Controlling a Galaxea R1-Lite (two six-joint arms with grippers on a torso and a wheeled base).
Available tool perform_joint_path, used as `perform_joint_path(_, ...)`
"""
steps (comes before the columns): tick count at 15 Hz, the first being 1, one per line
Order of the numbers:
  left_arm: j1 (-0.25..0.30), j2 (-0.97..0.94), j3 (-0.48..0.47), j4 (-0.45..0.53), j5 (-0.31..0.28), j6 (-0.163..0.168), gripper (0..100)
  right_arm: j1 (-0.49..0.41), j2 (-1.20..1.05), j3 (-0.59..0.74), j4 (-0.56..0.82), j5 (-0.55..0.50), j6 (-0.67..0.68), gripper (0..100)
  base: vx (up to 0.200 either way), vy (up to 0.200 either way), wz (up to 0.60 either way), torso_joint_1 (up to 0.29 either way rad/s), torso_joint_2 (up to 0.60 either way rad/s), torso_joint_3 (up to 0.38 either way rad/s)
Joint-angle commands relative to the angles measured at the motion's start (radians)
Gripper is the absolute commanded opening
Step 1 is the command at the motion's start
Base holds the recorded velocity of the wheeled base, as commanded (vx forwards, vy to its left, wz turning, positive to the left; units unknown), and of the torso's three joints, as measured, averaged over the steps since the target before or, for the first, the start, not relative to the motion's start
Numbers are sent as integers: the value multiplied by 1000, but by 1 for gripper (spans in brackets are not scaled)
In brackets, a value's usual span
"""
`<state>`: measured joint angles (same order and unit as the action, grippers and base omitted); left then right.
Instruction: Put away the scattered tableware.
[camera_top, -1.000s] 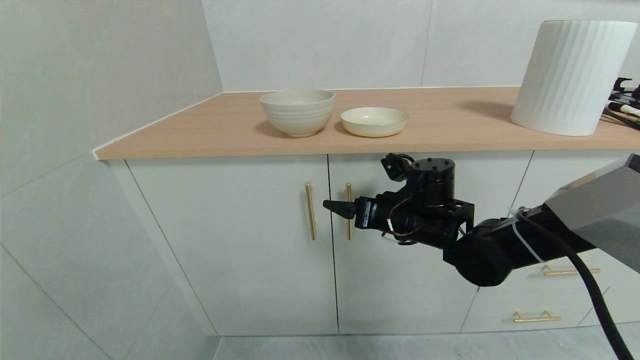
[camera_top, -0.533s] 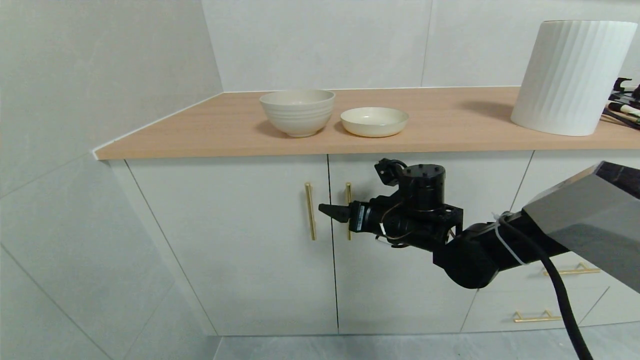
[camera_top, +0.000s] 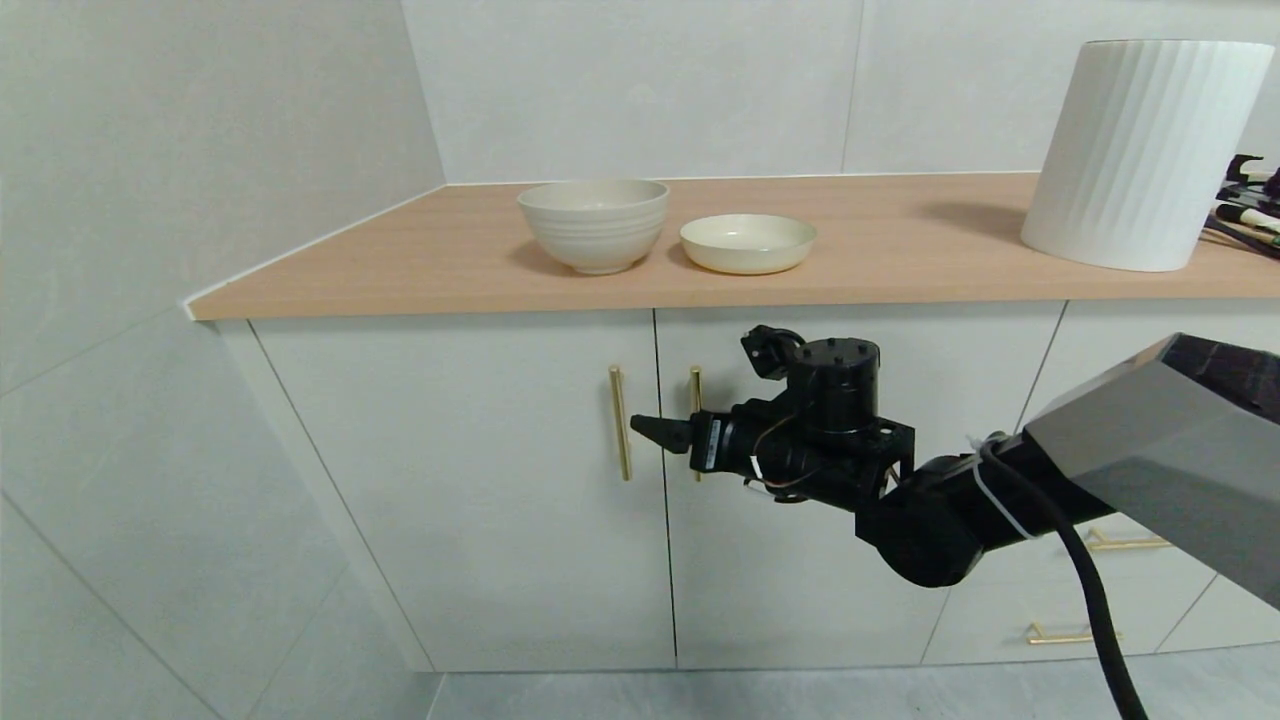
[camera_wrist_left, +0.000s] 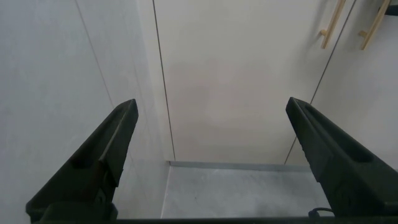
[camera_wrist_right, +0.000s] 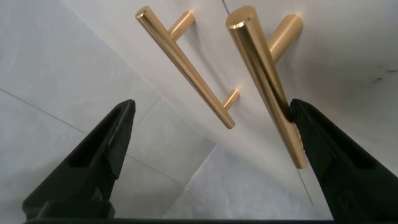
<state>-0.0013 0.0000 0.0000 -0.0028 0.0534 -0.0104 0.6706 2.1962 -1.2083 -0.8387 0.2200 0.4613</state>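
A ribbed cream bowl (camera_top: 594, 222) and a shallow cream dish (camera_top: 748, 242) sit side by side on the wooden counter (camera_top: 420, 265). Below the counter's edge my right gripper (camera_top: 655, 433) points at the two gold cabinet handles (camera_top: 621, 422) (camera_top: 696, 395), its tip over the seam between the doors. In the right wrist view the right gripper (camera_wrist_right: 211, 155) is open, and both gold handles (camera_wrist_right: 186, 65) (camera_wrist_right: 264, 81) stand just ahead between its fingers, untouched. My left gripper (camera_wrist_left: 211, 162) is open and holds nothing, low before a cabinet door (camera_wrist_left: 236, 81).
A tall white ribbed container (camera_top: 1145, 150) stands at the counter's right, with dark utensils (camera_top: 1245, 215) beside it. Drawers with gold pulls (camera_top: 1070, 634) lie to the right of the doors. A tiled wall (camera_top: 150, 350) closes the left side; grey floor (camera_wrist_left: 236, 193) lies below.
My right arm has moved left and slightly down, bringing its gripper closer to the cabinet handles. Bowl and dish have not moved.
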Motion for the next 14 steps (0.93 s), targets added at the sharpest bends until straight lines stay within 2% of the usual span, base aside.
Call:
perform_joint_path(1, 0, 2, 0, 0, 0, 0, 100, 14, -3, 6, 1, 5, 0, 100, 0, 0, 0, 0, 0, 0)
perform_joint_path(10, 0, 2, 0, 0, 0, 0, 100, 24, -93, 112, 1, 50, 0, 100, 0, 0, 0, 0, 0, 0)
perform_joint_path(12, 0, 2, 0, 0, 0, 0, 100, 21, -147, 168, 1, 93, 0, 100, 0, 0, 0, 0, 0, 0)
perform_joint_path(14, 0, 2, 0, 0, 0, 0, 100, 17, -204, 251, 3, 190, 0, 100, 0, 0, 0, 0, 0, 0)
